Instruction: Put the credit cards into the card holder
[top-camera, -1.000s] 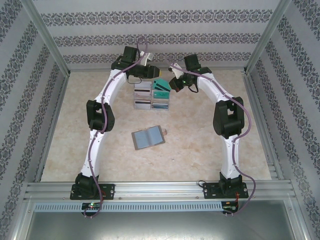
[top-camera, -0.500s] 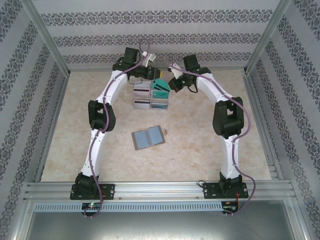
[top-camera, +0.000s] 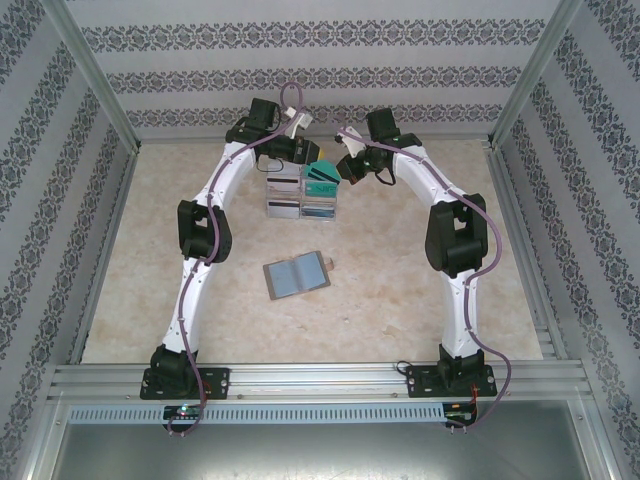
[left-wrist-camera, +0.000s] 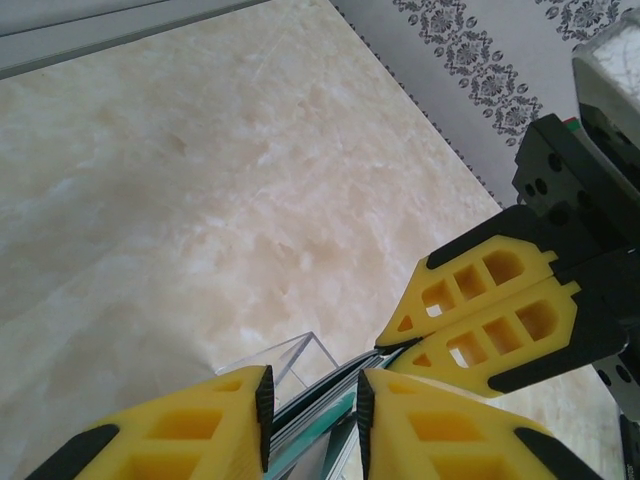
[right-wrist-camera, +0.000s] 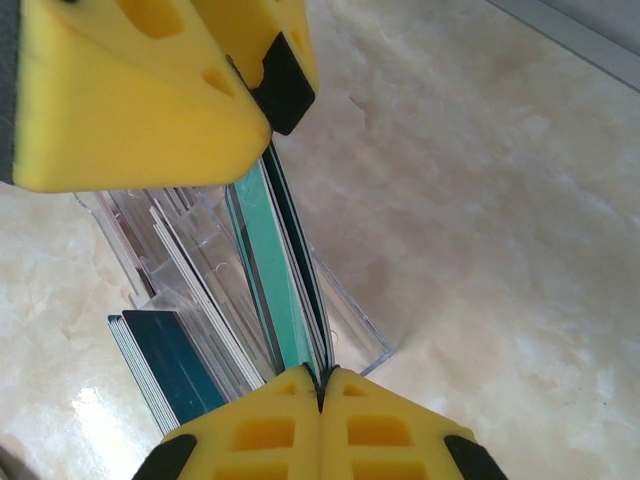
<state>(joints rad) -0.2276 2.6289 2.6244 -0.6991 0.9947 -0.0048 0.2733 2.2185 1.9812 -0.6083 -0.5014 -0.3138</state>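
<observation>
Teal credit cards (right-wrist-camera: 275, 260), some perhaps white-grey; card holder (top-camera: 297, 274) bluish-grey inside; counter (top-camera: 400, 300) beige, marbled; walls (top-camera: 320, 80) white, dark floral stripes.

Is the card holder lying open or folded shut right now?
Open. The card holder lies spread flat on the table, its bluish-grey inside facing up, both halves side by side.
</observation>
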